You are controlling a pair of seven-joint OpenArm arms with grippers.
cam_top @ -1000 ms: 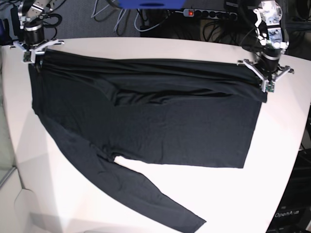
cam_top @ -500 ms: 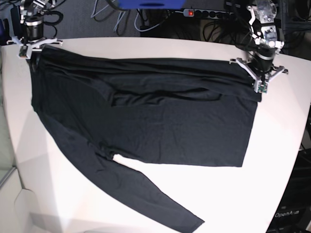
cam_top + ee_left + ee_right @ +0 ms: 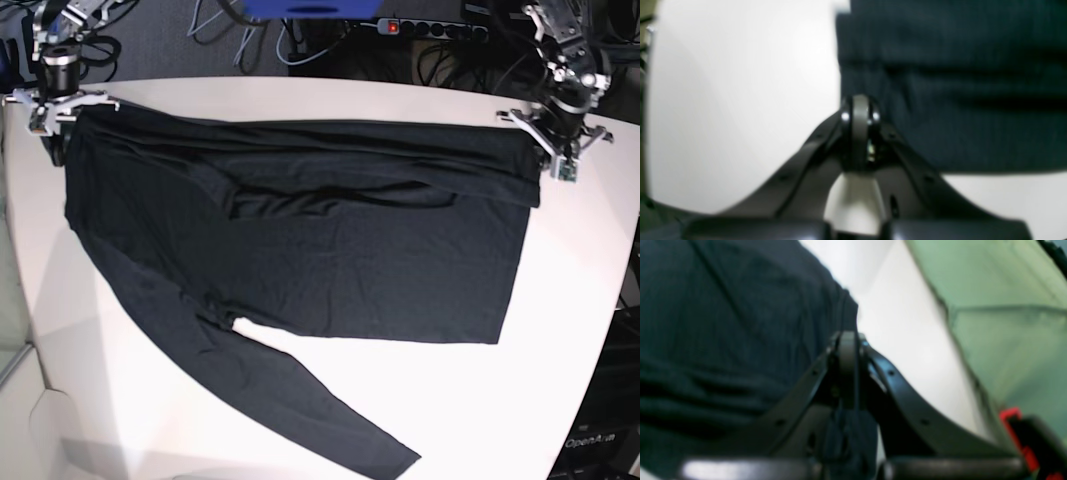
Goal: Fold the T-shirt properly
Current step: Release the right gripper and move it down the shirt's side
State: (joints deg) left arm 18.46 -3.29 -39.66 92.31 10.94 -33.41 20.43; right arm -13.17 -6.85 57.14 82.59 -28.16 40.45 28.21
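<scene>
**Both pincers shut and empty above the shirt's far corners**

The left gripper, at the upper right of the base view, is closed and empty above a corner of the T-shirt. The right gripper, at the upper left, is shut and empty above the opposite corner. Between them the black cloth runs in a folded band along the far edge of the white table, its body lying flat and one long sleeve trailing toward the lower middle.
</scene>
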